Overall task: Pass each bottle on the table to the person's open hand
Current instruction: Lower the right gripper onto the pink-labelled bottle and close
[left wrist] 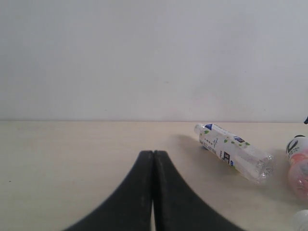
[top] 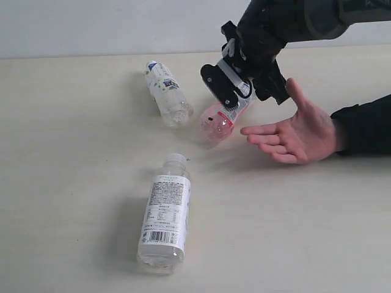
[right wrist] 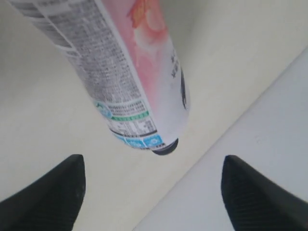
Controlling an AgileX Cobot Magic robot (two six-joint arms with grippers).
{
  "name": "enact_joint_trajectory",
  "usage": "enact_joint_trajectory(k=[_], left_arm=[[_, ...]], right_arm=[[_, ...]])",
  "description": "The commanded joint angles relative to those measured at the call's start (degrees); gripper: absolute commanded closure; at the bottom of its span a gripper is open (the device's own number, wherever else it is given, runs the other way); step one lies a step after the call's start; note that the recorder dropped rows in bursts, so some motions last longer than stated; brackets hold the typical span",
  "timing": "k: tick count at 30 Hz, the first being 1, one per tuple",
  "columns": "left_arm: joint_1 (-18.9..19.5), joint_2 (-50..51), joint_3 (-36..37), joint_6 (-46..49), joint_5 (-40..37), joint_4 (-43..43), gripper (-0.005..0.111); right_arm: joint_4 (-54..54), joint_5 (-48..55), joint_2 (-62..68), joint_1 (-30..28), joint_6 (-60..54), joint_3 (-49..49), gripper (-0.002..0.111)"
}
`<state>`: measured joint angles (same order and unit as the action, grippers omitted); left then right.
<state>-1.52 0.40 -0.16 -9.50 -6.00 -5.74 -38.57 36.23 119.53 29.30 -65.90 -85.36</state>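
Note:
The pink bottle [top: 220,121] lies on the table [top: 73,183], its black cap [right wrist: 166,147] pointing toward my right gripper [top: 244,91]. That gripper [right wrist: 152,167] is open, its fingers spread wide just short of the cap and touching nothing. The person's open hand [top: 299,134] waits palm up just right of the pink bottle. A green-leaf label bottle [top: 166,93] lies to the left, and a white-label, white-cap bottle [top: 164,213] lies near the front. My left gripper [left wrist: 153,155] is shut and empty, high over the table.
A pale wall [top: 91,24] runs behind the table's far edge. The person's black sleeve [top: 366,125] enters from the right. In the left wrist view the green-leaf bottle [left wrist: 233,151] and the pink bottle [left wrist: 299,166] lie off to one side.

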Motion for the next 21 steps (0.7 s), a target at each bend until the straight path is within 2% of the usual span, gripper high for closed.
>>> enact_joint_trajectory(k=[1, 21], left_arm=[[-0.27, -0.40, 0.16, 0.34, 0.13, 0.47, 0.107], [-0.27, -0.40, 0.16, 0.34, 0.13, 0.47, 0.107]], right_arm=[[5.31, -1.99, 0.53, 0.02, -7.47, -0.29, 0.034], [6.64, -4.91, 5.65, 0.02, -15.24, -0.29, 0.034]])
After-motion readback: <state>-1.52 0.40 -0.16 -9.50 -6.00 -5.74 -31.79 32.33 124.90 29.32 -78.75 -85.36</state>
